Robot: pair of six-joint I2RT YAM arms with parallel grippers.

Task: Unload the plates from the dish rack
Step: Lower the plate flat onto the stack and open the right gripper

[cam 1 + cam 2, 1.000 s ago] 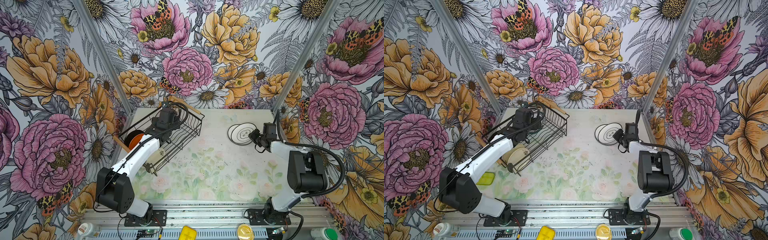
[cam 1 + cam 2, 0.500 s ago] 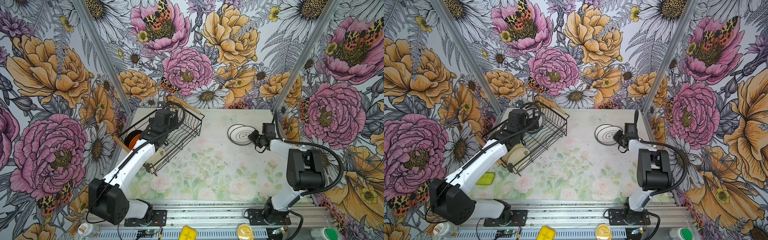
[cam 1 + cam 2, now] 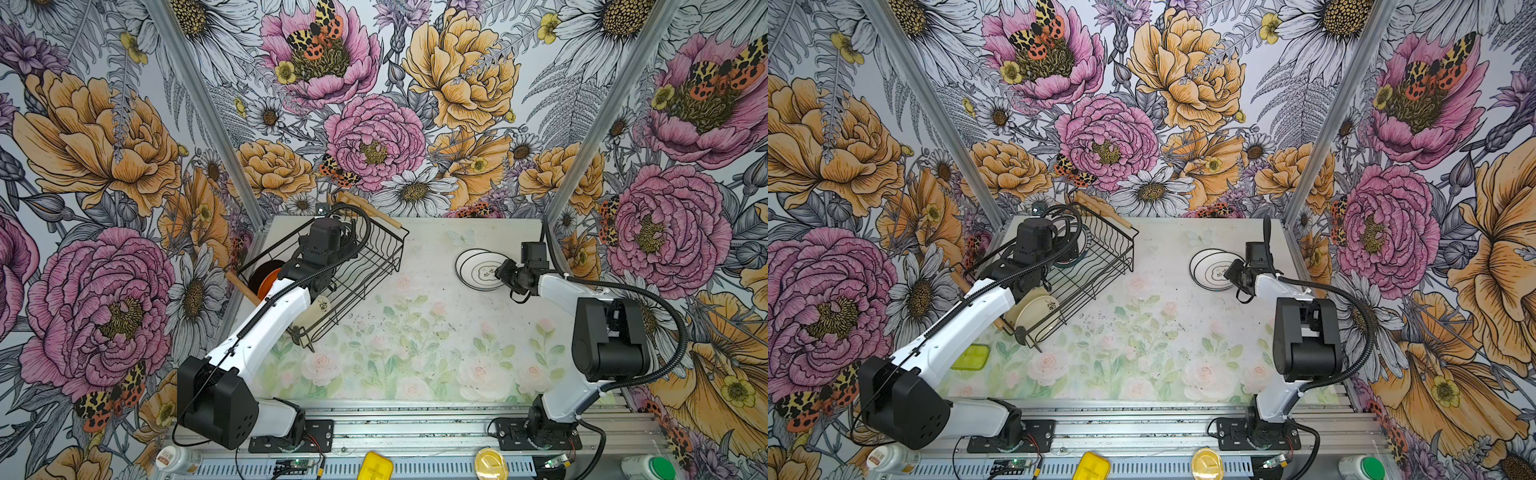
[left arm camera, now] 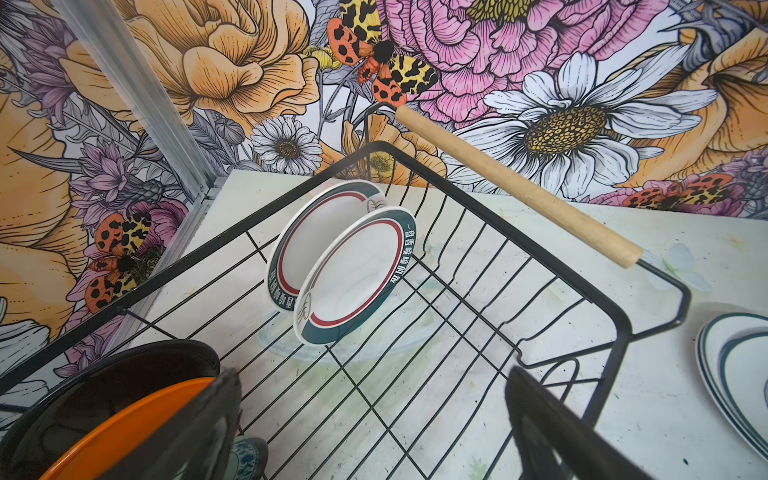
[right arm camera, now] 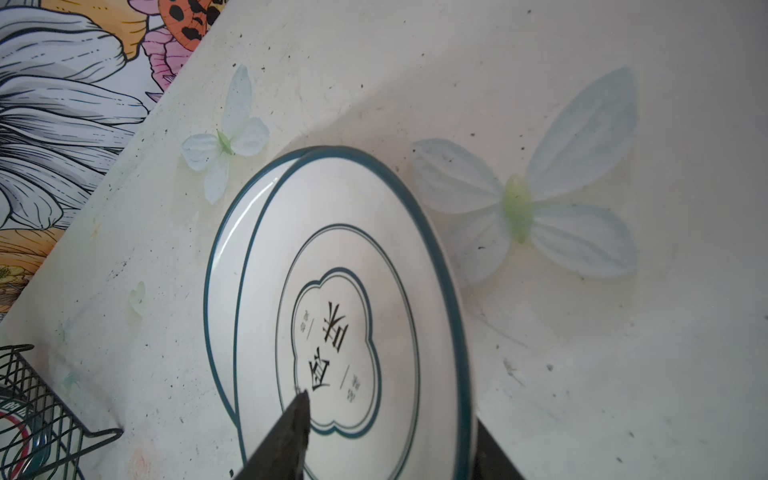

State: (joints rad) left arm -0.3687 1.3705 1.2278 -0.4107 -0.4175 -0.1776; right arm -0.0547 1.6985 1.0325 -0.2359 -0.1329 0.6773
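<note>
Only a small part of the job is done. Two stacked plates (image 3: 478, 270), white with thin teal rims, are laid flat on the bench (image 3: 415, 316). They are seen at the right middle of both top views, well apart from the dish rack (image 3: 374, 266).

The dish rack is set at the left middle of both top views, near the back corner. Many plates are still kept inside it. In the left wrist view, two banded plates (image 4: 353, 270), white with teal and red, are stood upright in the middle of the frame. A black plate (image 4: 104, 374) and an orange plate (image 4: 137, 419) are seen at the lower left, with a blue patterned plate (image 4: 245, 455) tucked just beside them. Two cream plates (image 3: 1040, 313) are seen at the near end of the rack in a top view.

The right hand (image 5: 390, 407) is placed at the edge of the top stacked plate. Its fingers are spread apart, one over the plate and one outside the rim, and the plate does not look pinched. The left hand (image 4: 370, 374) is held over the rack, with its fingers wide apart and nothing gripped.

About seven plates are judged left to be lifted out.
</note>
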